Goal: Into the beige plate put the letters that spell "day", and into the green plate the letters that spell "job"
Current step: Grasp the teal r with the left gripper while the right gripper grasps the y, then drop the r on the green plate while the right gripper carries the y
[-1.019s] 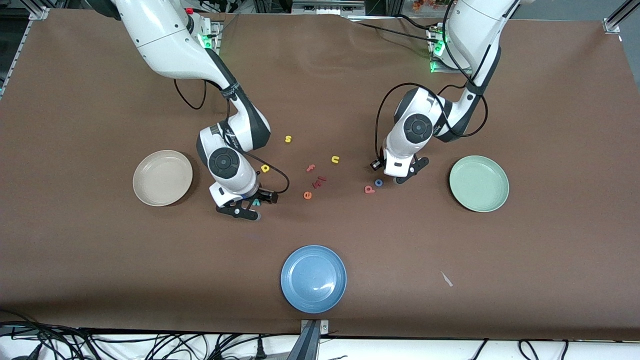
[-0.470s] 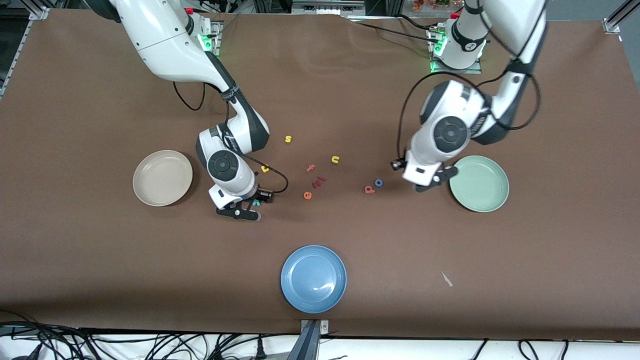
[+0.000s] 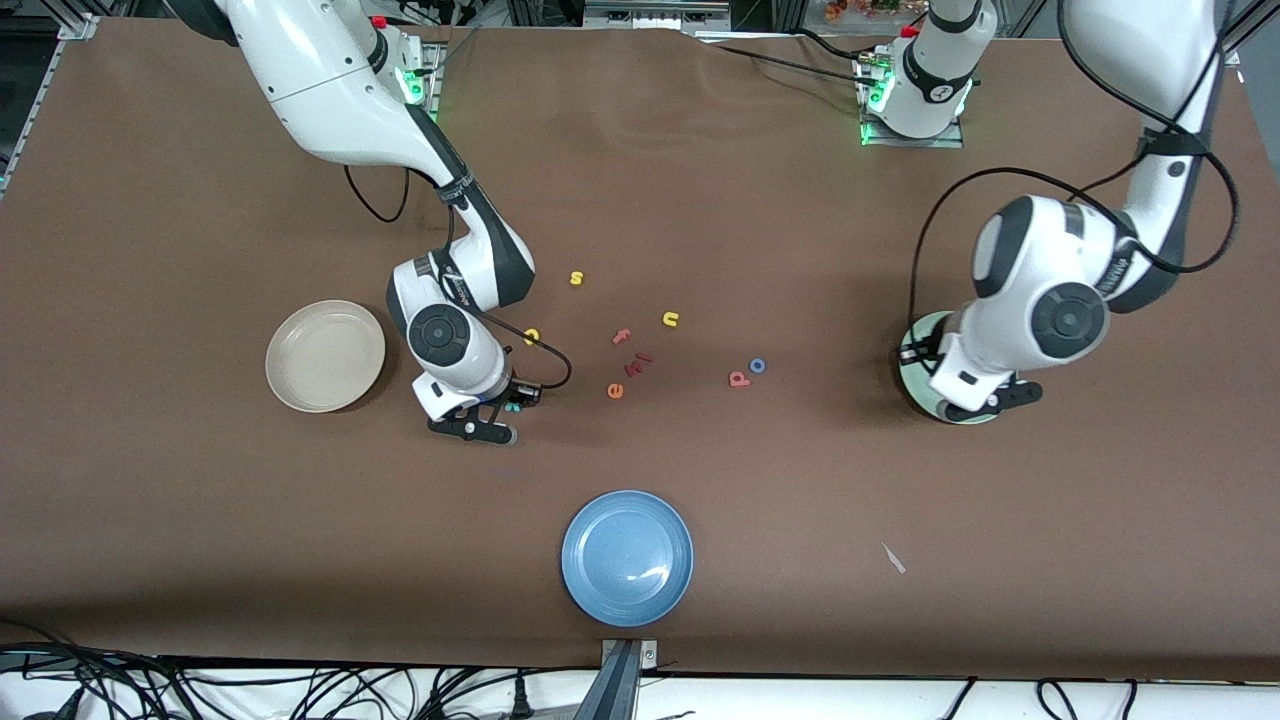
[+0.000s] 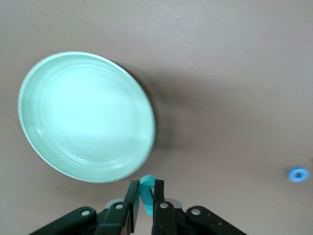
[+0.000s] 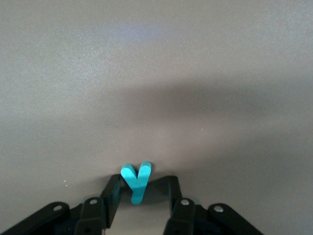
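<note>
The left gripper (image 4: 145,196) has its fingers (image 4: 131,198) pressed together on a teal letter "j" (image 4: 146,188), which sticks up between them. This gripper hangs in the air over the edge of the green plate (image 4: 58,161). The green plate (image 3: 912,335) sits on the brown bench (image 3: 200,520) toward the left arm's end, and the arm hides most of it in the front view.

The right gripper (image 5: 139,193) is low at the bench with a teal letter "y" (image 5: 136,180) between its fingers (image 5: 112,196). The fingers stand a little apart on each side of the "y", and I cannot tell if they touch it yet. In the front view only a bit of the "y" (image 3: 513,406) peeks out by the right gripper (image 3: 485,418). The beige plate (image 3: 325,355) lies near it, toward the right arm's end of the bench.

A yellow round letter (image 3: 531,336) lies just beside the right arm's wrist. In the middle of the bench lie a yellow "s" (image 3: 576,278), a yellow "u" (image 3: 670,319), a pink "f" (image 3: 621,337), a dark red letter (image 3: 639,361) and an orange "e" (image 3: 615,390). Closer to the green plate, a pink-red round letter (image 3: 738,378) and a blue "o" (image 3: 758,366) lie side by side. The blue "o" (image 4: 298,174) shows in the left wrist view too.

A blue plate (image 3: 627,558) sits nearest the front camera.
</note>
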Controlling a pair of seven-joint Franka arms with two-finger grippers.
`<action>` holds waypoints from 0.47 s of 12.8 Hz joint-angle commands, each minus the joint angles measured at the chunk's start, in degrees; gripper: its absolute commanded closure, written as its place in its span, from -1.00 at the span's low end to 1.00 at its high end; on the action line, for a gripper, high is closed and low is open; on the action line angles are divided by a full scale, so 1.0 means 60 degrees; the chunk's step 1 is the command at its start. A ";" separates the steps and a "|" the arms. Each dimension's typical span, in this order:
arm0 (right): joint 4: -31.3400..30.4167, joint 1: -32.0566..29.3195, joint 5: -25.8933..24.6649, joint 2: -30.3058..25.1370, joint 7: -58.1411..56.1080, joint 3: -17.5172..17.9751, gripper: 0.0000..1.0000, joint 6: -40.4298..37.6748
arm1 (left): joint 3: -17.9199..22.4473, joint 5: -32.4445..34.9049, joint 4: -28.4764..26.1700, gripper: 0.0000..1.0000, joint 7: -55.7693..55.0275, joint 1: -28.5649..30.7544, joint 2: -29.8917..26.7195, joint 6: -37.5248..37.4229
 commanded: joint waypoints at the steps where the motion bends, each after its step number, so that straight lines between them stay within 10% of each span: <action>1: 0.0291 -0.0102 0.0282 0.0200 -0.0221 0.0107 0.37 -0.0132 | -0.0129 0.0285 0.0088 1.00 0.1274 0.0577 0.0802 -0.0125; 4: 0.0277 -0.0102 0.0283 0.0214 -0.0221 0.0107 0.59 -0.0147 | -0.0114 0.0314 0.0088 1.00 0.1805 0.1046 0.1712 0.0167; 6: 0.0277 -0.0102 0.0297 0.0214 -0.0206 0.0107 0.77 -0.0147 | -0.0129 0.0300 0.0117 0.28 0.1791 0.1135 0.1714 0.0168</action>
